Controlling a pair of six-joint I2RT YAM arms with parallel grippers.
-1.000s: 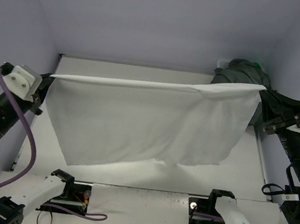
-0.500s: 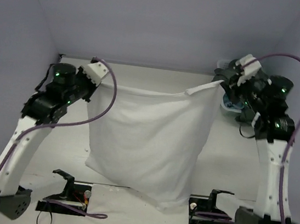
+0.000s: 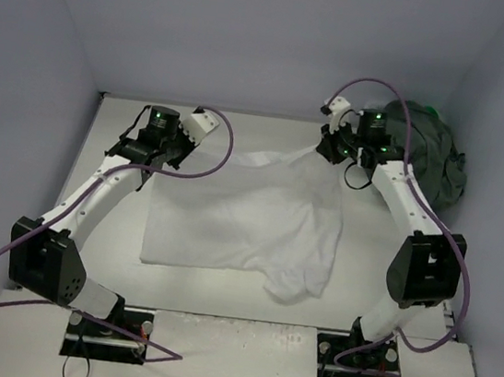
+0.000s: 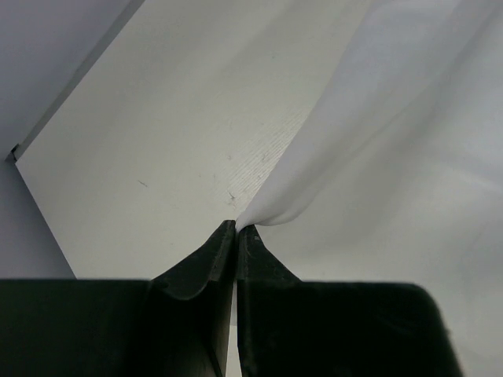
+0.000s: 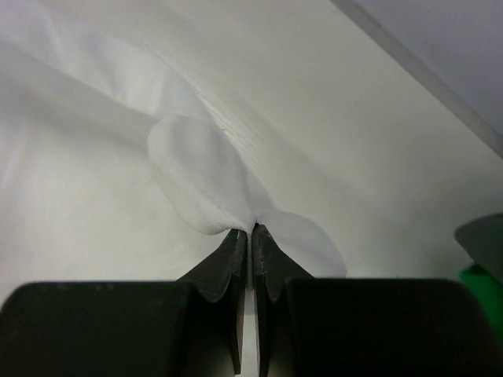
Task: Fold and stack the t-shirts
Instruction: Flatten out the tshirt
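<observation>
Barely started: left hand (image 4: pixel 236 229) and right hand (image 5: pixel 251 229) each pinch a corner of the white t-shirt (image 3: pixel 238 224), lying unfolded; olive-grey shirt heap (image 3: pixel 423 160) waits upper right.

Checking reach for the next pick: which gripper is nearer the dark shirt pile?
Right: right gripper sits beside the dark shirt pile; left gripper is far off to its left.

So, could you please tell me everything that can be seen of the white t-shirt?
The white t-shirt is plain, thin, soft-looking cloth. It lies mostly spread out on the table, wrinkled, with its near right part bunched into a fold. The left end effector pinches its far left corner and the right end effector pinches its far right corner, where the cloth puckers. No print or label shows.
</observation>
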